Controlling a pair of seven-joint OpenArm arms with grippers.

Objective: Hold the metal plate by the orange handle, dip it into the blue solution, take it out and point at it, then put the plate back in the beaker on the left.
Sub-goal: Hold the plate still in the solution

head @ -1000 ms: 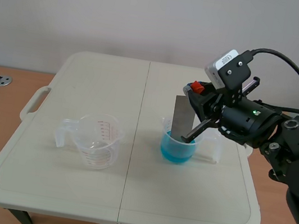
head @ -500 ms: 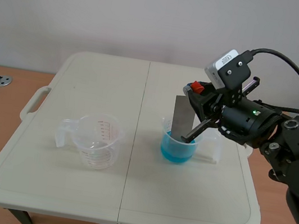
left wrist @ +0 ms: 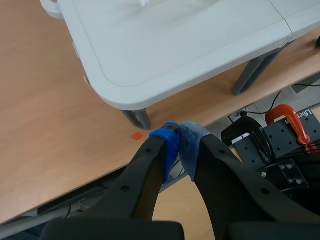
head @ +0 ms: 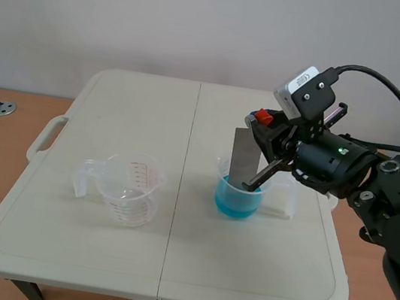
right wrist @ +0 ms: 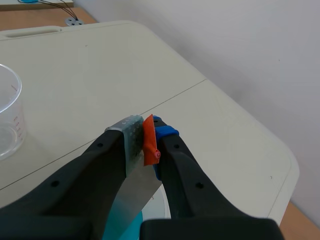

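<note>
Metal plate [head: 243, 157], clamped at its handle [right wrist: 150, 145] by the right gripper [right wrist: 144, 136], is best lifted straight out of the beaker [head: 238, 200].

The right arm [head: 363, 180] comes in over the tabletop's [head: 166, 266] right edge and blocks the room above that side. The right gripper [right wrist: 145, 132], clamped on the orange handle [right wrist: 150, 147], holds the metal plate [head: 243, 157] standing in the blue-solution beaker [head: 238, 198], so that mouth is taken. The empty beaker [head: 133, 189] stands left of the centre seam, well apart, its mouth open from above. Bare tabletop between the two beakers leaves a lane, and the far half and near edge are free. The left gripper [left wrist: 179, 142], fingers together, hangs above table height, off beside a tabletop corner near a table leg [left wrist: 137, 119].
</note>
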